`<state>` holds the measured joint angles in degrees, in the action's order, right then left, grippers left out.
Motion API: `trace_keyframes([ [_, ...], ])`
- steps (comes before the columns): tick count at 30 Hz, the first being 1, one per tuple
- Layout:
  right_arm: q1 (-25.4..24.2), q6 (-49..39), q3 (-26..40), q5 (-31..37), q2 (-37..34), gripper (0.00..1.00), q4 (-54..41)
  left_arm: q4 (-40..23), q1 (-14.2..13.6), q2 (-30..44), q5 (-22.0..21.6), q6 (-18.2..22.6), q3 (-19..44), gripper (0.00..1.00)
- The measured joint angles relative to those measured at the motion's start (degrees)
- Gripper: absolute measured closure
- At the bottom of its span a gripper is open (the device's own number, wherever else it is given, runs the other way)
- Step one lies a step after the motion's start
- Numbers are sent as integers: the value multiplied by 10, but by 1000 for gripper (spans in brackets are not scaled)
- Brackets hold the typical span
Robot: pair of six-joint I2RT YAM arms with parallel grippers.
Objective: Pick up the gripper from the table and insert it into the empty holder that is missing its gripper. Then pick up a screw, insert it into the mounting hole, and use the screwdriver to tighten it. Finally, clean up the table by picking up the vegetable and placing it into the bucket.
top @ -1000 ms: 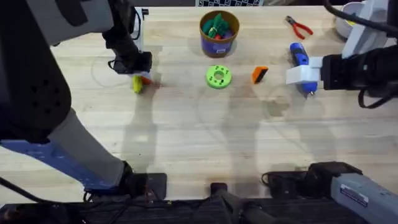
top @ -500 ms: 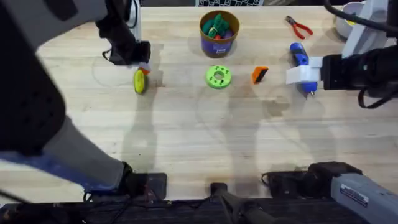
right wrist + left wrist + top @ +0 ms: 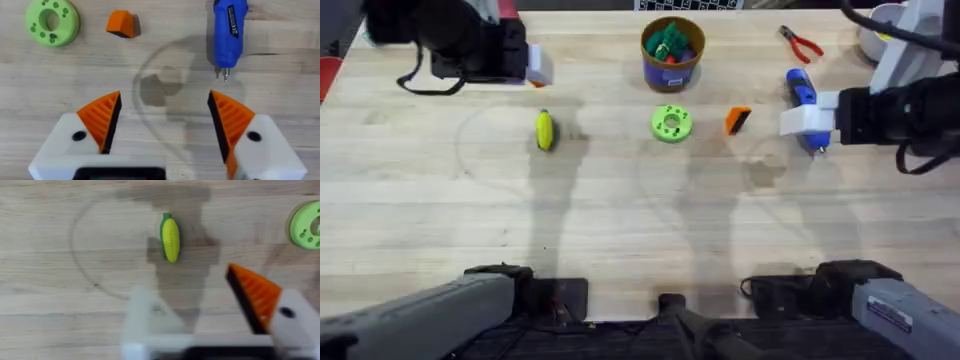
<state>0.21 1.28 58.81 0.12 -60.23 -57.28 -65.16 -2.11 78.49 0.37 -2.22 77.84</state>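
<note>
Item: small orange plastic wedge fingertip [image 3: 737, 120], lying right of centre on the light wooden worktop [image 3: 640, 230], between the green holed disc [image 3: 671, 123] and the blue cylindrical screwdriver [image 3: 802, 93]. Judged light, rigid, slick; best pinched across its flat flanks.

My right gripper [image 3: 162, 125]: released, holding nothing.

My left gripper [image 3: 200, 305]: released; its wrist view alone shows one white finger base [image 3: 142, 317] bare, and the yellow corn [image 3: 170, 236].

Yellow vegetable [image 3: 544, 131] alone on the table [image 3: 620, 220], left gripper [image 3: 532, 66] well apart.
</note>
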Motion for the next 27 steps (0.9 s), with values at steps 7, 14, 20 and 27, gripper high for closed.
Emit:
trace_keyframes([
  [7, 0, 0, 0, 0, 0, 8, 0, -8, 0, -22, -2, -2, 0, 15],
  [14, 0, 0, 0, 0, 0, 7, 0, -30, 0, -69, -2, -7, 0, 15],
  [20, 0, 0, 0, 0, 0, 8, 0, -29, 0, -162, -1, -11, 0, 15],
  [27, 0, 0, 0, 0, 0, 8, 0, -55, 0, -236, -3, -13, 0, 15],
])
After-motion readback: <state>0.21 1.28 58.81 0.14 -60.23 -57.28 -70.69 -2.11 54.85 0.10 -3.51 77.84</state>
